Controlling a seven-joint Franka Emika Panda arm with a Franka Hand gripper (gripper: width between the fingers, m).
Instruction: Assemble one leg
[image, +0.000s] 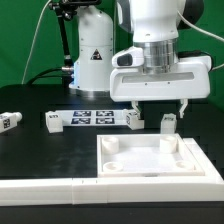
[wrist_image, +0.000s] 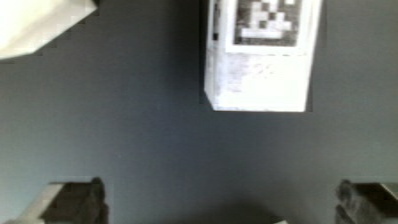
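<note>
While pincer (image: 158, 106) hangs wide-open, arm (image: 152, 30) points straight down near leg (wrist_image: 262, 55).

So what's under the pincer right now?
Mostly bare black table, seen in the wrist view between the fingers of the open pincer. One white leg with a tag lies nearby, not between them. The table right beneath the fingers themselves is hidden.

Black surface (image: 40, 150). Marker board (image: 92, 118) lies flat at mid-surface, tags facing up. White square tray (image: 150, 141) sits nearer, toward the exterior view's right, just behind a low white wall (image: 40, 187) along the front edge. Green backdrop (image: 20, 40) behind.
</note>
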